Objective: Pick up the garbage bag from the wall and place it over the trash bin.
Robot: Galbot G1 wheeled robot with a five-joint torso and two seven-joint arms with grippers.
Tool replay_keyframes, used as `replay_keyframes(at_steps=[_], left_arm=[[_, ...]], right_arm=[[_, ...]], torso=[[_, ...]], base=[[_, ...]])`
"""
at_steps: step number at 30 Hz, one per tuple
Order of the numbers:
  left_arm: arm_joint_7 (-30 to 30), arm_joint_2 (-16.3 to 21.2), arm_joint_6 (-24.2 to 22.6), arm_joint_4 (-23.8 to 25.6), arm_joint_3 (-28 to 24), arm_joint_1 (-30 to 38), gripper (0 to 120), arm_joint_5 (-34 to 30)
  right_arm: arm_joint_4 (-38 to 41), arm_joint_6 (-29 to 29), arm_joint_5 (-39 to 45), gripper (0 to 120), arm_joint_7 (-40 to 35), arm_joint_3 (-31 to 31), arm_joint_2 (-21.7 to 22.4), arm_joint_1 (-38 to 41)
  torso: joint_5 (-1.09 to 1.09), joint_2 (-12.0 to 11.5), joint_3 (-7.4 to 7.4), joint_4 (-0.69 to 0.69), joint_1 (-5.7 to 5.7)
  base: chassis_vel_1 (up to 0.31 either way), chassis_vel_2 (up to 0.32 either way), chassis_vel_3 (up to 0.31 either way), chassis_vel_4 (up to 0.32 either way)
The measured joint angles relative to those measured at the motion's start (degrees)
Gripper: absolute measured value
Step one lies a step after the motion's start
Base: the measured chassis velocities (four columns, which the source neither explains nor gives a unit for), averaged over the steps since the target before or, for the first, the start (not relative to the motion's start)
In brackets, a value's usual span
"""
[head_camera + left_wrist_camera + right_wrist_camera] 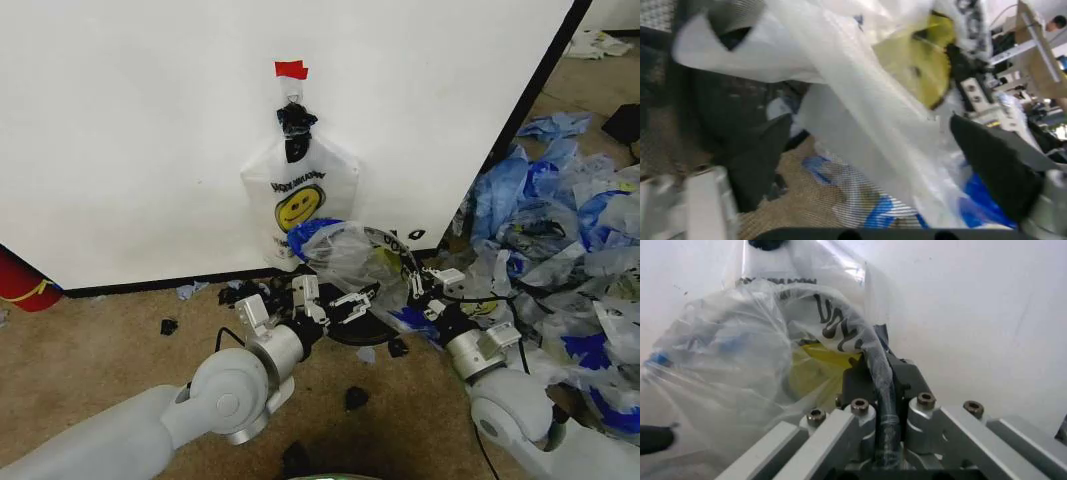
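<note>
A white garbage bag [296, 200] with a yellow smiley face hangs by its knotted handles from a hook on the wall [130, 130], under a red tape piece [291, 70]. A second, crumpled translucent bag [350, 252] with the same print is spread above the black mesh trash bin [352, 330]. My right gripper [415, 285] is shut on a rolled edge of that bag [879, 390]. My left gripper [345, 300] is at the bin's near side, open, and its fingers [993, 160] straddle bag plastic [860, 110] over the mesh [667, 125].
A heap of mostly blue plastic bags [560, 240] covers the floor to the right. A red cylinder [22, 280] stands at the wall's left base. Black scraps [356, 398] dot the brown carpet in front of me.
</note>
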State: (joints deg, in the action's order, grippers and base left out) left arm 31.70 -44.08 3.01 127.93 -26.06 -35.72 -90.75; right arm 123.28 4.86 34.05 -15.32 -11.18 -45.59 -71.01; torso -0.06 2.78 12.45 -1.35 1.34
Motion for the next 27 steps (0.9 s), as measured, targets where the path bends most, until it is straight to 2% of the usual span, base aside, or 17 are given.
replay_keyframes(at_steps=[3, 7, 9, 14, 16, 24, 27], left_arm=[[0.48, -0.05, 0.00, -0.16, -0.03, -0.01, 86, 0.02], [0.61, -0.03, 0.01, 0.07, 0.04, -0.66, 67, 0.18], [0.61, 0.03, 0.01, 0.15, 0.10, -0.84, 66, 0.23], [0.61, 0.74, 0.01, 0.71, 0.49, -1.55, 42, 0.41], [0.64, 0.87, 0.01, 0.78, 0.58, -1.62, 39, 0.42], [1.74, 1.07, 0.04, 1.18, 1.18, -2.60, 6, 0.65], [1.77, 1.25, 0.04, 1.36, 1.32, -2.94, 0, 0.67]], right_arm=[[0.14, -0.03, 0.17, 0, -0.04, -0.07, 0.25, 0.00], [0.25, -0.08, 0.32, 0, -0.11, -0.04, 0.33, -0.02], [0.25, -0.08, 0.32, 0, -0.13, -0.03, 0.34, -0.02], [-0.02, -0.09, 0.30, 0, -0.12, 0.35, 0.36, 0.04], [-0.11, -0.09, 0.24, 0, -0.11, 0.46, 0.32, 0.06], [-0.89, -0.07, -0.34, 0, 0.03, 1.28, 0.05, 0.42], [-0.97, -0.06, -0.40, 0, 0.04, 1.43, 0.01, 0.55]], torso=[[0.00, 0.00, 0.00, 0.00, 0.00], [0.01, 0.00, 0.00, 0.00, 0.00], [0.01, 0.00, 0.00, 0.00, 0.00], [0.00, 0.00, 0.00, 0.00, 0.00], [0.01, 0.00, 0.00, 0.00, 0.00], [0.01, 0.00, 0.00, 0.00, 0.00], [0.00, 0.00, 0.00, 0.00, 0.00]], base=[[0.000, 0.000, 0.000, 0.000], [0.000, 0.000, 0.000, 0.000], [0.000, 0.000, 0.000, 0.000], [0.000, 0.000, 0.000, 0.000], [0.000, 0.000, 0.000, 0.000], [0.000, 0.000, 0.000, 0.000], [0.000, 0.000, 0.000, 0.000]])
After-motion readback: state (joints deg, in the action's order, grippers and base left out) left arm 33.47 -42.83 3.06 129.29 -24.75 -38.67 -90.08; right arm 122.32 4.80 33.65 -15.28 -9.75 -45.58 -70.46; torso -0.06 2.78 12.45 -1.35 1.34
